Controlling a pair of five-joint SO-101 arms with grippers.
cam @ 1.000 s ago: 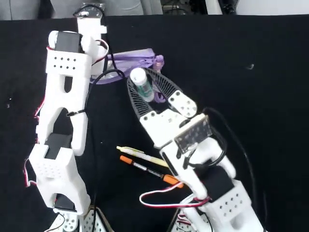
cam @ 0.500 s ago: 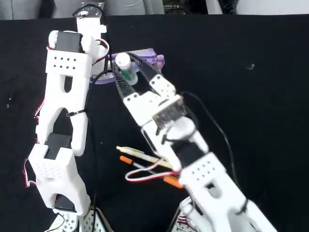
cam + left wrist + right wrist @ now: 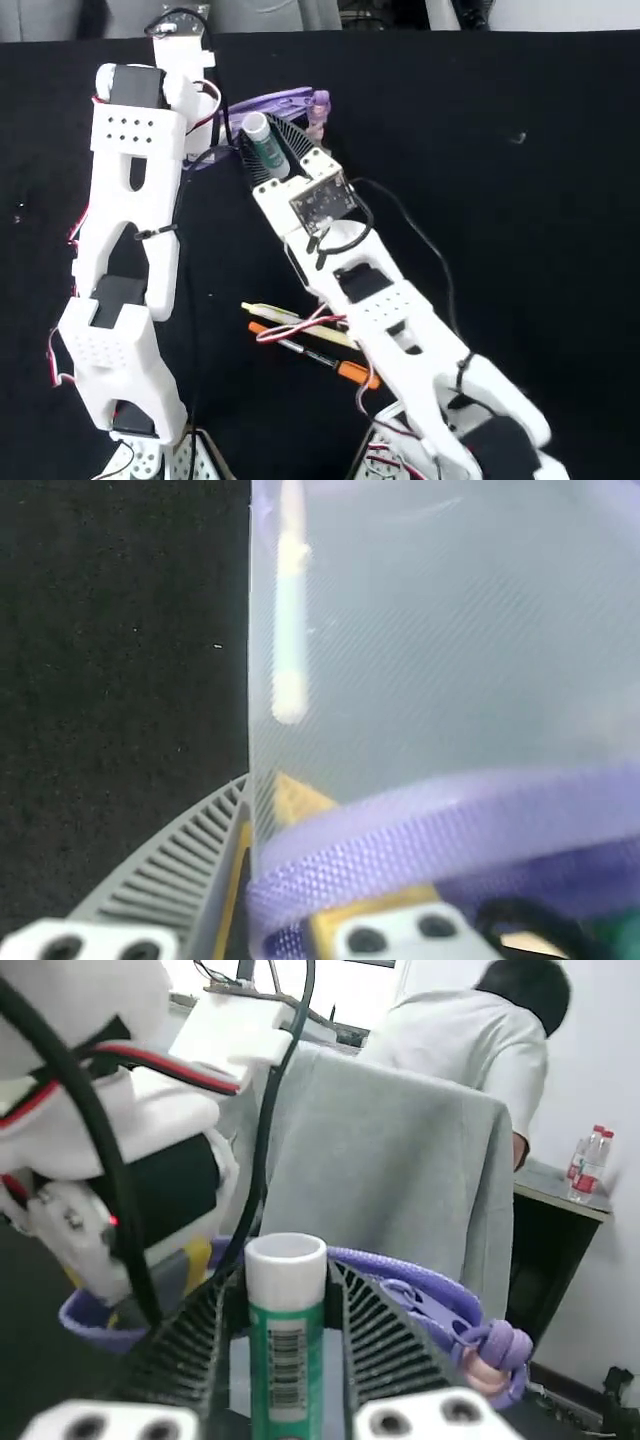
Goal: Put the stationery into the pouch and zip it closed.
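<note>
At the far edge of the table (image 3: pixel 520 250), the pouch (image 3: pixel 280 101) stands with its mouth up, purple zip band on top. Left gripper (image 3: pixel 262 805) looks clamped on the pouch's side edge, the clear wall pinched between its fingers. Right gripper (image 3: pixel 285 1275) grasps the glue stick (image 3: pixel 265 148) upright, across the barrel just below the white cap, right at the pouch mouth and touching or nearly touching the band.

Near the arm bases lie a pale pen (image 3: pixel 285 317) and an orange pen (image 3: pixel 300 348), side by side, well apart from the pouch. Something pale and stick-shaped (image 3: pixel 289 630) shows through the pouch wall; I cannot tell what.

My handling read:
- Glue stick is light, rigid and smooth. It could twist in the jaws, so a mid-barrel hold suits it.
- Pouch is limp film and will sag if let go. I'd hold it by the stiffer zip band.
- Pens are thin and will roll. I'd pinch them mid-barrel, crosswise.
- Zip pull (image 3: pixel 320 101) is small and likely fiddly to catch.
</note>
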